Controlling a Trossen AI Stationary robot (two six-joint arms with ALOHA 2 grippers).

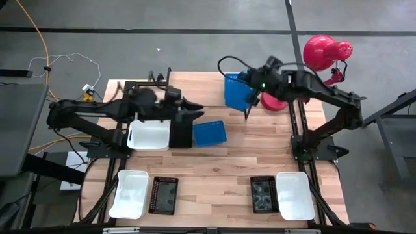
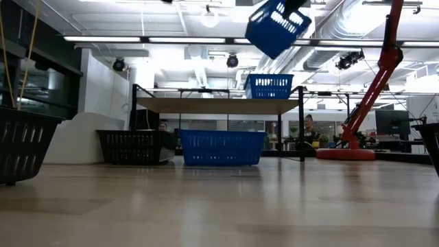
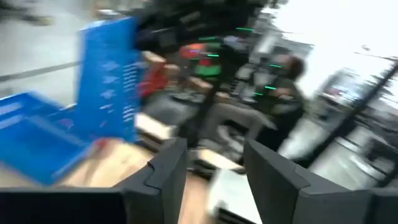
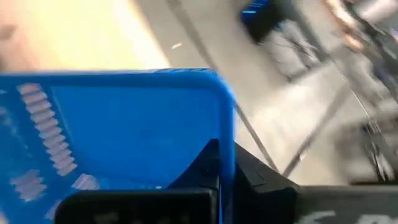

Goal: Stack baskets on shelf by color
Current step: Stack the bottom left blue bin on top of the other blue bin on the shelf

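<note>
Nearest the front desk edge sit four baskets — a white basket (image 1: 128, 194) and black basket (image 1: 163, 195) on the left, another black basket (image 1: 262, 194) and white one (image 1: 296, 194) on the right; open desk lies between them; farther in, the left tool (image 3: 208, 168) stands with fingers apart over a white basket (image 1: 149, 136), a blue basket (image 1: 210, 132) just beside it; farthest, the right tool (image 4: 217, 162) is clamped on the rim of a lifted, tilted blue basket (image 2: 277, 26) above the shelf (image 2: 216, 105), where another blue basket (image 2: 268, 86) already sits; a one-edge grip could let it swing or slip — and it may clip the shelf's frame or knock the resting one.
</note>
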